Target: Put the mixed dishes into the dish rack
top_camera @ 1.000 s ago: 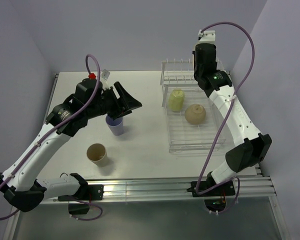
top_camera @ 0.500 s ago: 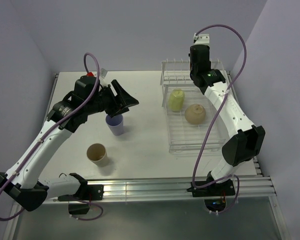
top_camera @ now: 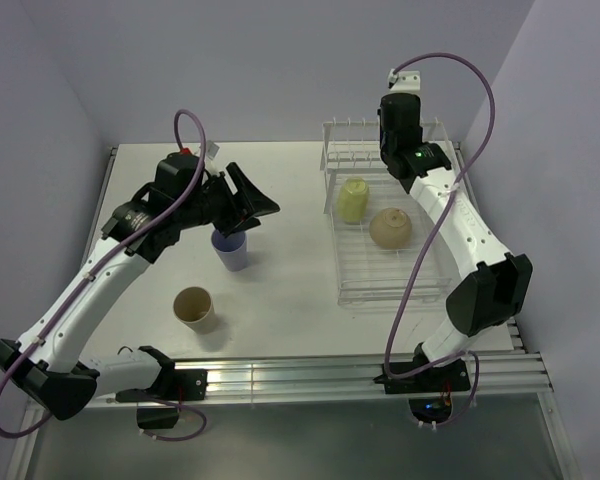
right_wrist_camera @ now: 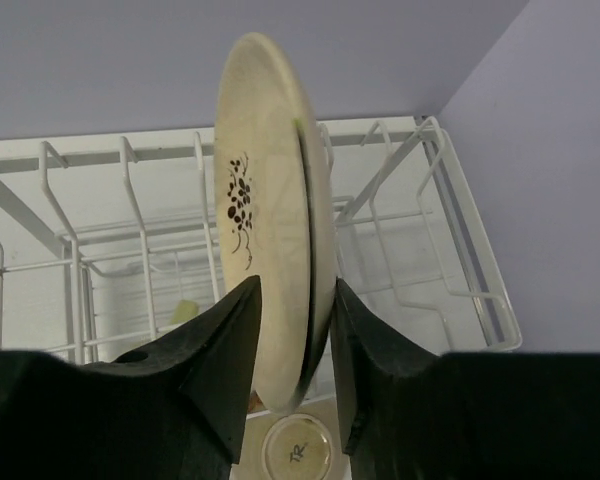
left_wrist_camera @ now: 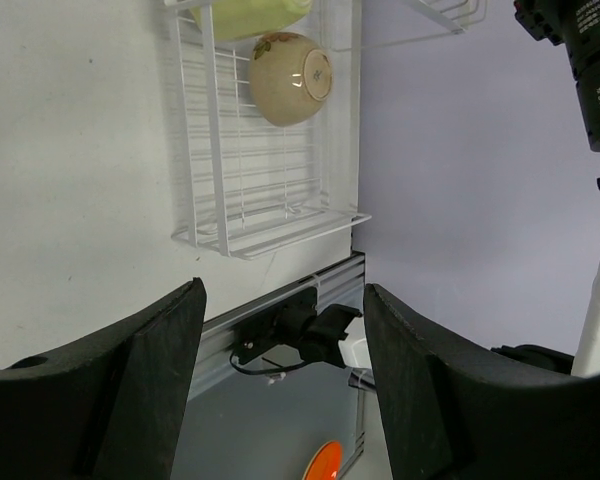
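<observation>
Being released by right fingers (right_wrist_camera: 252,300): cream plate with dark floral mark (right_wrist_camera: 265,180), standing on edge, long axis vertical, between upright prongs at far end of white wire dish rack (top_camera: 390,280). Right fingers likely need to back away next. In rack base: pale yellow-green mug (top_camera: 352,200), small cream bowl (top_camera: 390,228). Spread and empty over lavender tumbler (top_camera: 230,250) on bench (top_camera: 280,300): left fingers (top_camera: 258,208). Nearer the bases: tan tumbler (top_camera: 193,308)

I work in a robot lab cell. My left arm (top_camera: 90,290) and right arm (top_camera: 460,225) are bolted to an aluminium rail (top_camera: 300,375) at the near edge of a white table (top_camera: 280,290), boxed in by plain lavender walls (top_camera: 230,60). Purple cables (top_camera: 193,120) loop off both arms, and wiring (left_wrist_camera: 280,362) hangs at the rail. The rack (top_camera: 380,285) and dishes are the only kitchen touches I see.
</observation>
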